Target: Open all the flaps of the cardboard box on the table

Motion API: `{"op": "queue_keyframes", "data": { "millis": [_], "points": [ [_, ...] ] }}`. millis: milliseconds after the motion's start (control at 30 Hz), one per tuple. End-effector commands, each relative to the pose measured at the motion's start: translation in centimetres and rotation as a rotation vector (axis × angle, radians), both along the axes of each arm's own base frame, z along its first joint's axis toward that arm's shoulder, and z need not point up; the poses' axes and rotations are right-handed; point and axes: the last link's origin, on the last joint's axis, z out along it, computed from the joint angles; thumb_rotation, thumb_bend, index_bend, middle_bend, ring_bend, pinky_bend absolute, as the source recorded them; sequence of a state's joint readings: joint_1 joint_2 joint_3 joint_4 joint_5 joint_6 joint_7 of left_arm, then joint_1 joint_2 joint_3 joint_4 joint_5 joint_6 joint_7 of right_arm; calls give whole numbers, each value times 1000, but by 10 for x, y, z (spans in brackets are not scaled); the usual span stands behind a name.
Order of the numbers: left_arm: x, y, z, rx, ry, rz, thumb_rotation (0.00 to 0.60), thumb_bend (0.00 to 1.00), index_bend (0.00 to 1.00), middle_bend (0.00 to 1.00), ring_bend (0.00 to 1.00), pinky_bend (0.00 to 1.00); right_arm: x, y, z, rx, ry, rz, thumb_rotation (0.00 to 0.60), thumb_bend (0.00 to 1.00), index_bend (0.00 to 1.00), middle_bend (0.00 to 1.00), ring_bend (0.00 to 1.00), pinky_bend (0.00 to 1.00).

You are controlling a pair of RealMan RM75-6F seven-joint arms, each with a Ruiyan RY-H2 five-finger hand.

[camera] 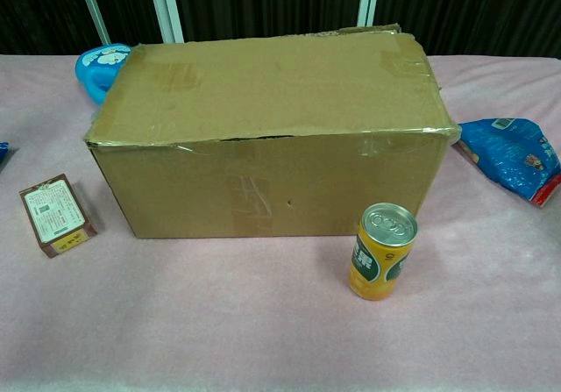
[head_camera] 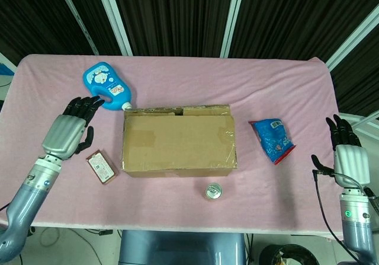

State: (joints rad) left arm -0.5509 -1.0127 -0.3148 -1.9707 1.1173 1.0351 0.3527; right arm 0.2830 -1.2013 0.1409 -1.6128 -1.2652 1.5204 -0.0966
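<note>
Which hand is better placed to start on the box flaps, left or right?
Probably the left hand: it hovers open just beside the closed cardboard box, while the right hand hovers at the table's right edge, beyond the blue snack bag.

My bench [head_camera: 177, 78], under pink cloth, carries the closed cardboard box [head_camera: 177, 141], a blue bottle [head_camera: 106, 87], a can [head_camera: 213, 191], a blue packet [head_camera: 273, 139] and a small brown carton [head_camera: 101, 166].

The cardboard box [camera: 272, 129] was plain brown. The tabletop [head_camera: 177, 75] was covered in pink. The bottle [head_camera: 106, 88] was bright blue with a white cartoon picture, the can [camera: 382, 251] yellow-orange, the snack bag [head_camera: 272, 139] blue with red, the small carton [camera: 56, 214] dark brown.
</note>
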Motion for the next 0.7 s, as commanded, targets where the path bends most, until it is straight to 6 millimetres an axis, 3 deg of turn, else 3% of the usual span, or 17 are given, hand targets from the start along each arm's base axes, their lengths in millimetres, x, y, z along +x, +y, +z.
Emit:
{"op": "queue_keyframes", "data": {
  "millis": [33,233,467,700],
  "points": [
    [38,27,-9,-60,0,-29,600,803,88,118,79,172,-5,0,-1,1,-25,-8,600,321,0,0,0,217],
    [67,51,-31,-136,59,-35,600,830,182,245,207,308,-8,0,-1,0,-40,-6,600,324,0,0,0,218],
    [86,64,-55,-182,92,-18,600,839,191,264,215,320,-9,-1,0,-3,-59,-13,600,326,0,0,0,217],
    [90,73,-76,-210,108,30,600,849,214,294,225,330,-10,-1,-1,0,-64,-19,600,328,0,0,0,218]
  ]
}}
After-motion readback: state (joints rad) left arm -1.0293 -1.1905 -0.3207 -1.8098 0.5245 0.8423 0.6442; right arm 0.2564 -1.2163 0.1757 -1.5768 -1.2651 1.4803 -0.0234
